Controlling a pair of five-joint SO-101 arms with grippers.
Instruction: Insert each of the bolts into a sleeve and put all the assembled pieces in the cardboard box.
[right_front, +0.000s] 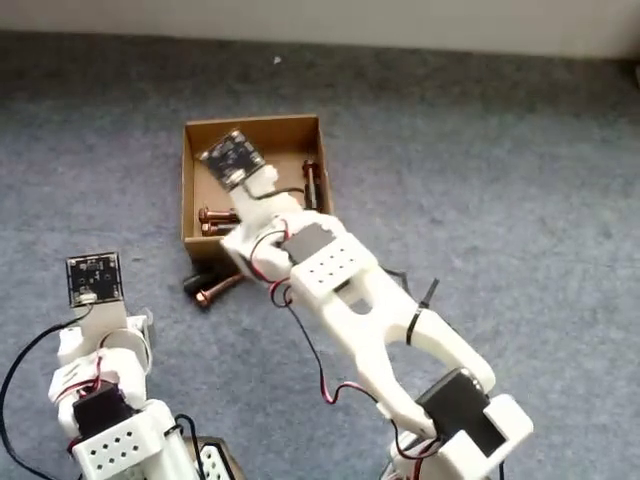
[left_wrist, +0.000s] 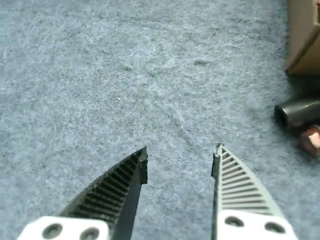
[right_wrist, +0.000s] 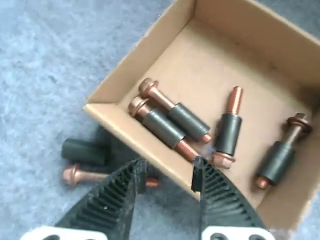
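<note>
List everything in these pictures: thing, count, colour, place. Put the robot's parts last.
cardboard box: one, brown, on the carpet, open at the top
assembled pieces: four, copper bolts in dark sleeves, lying in the box
loose bolt: one, copper, on the carpet just outside the box
loose sleeve: one, dark, on the carpet beside that bolt
carpet: one, grey-blue, under everything
left pincer: one, open, over bare carpet
right pincer: one, open, over the box's near wall
</note>
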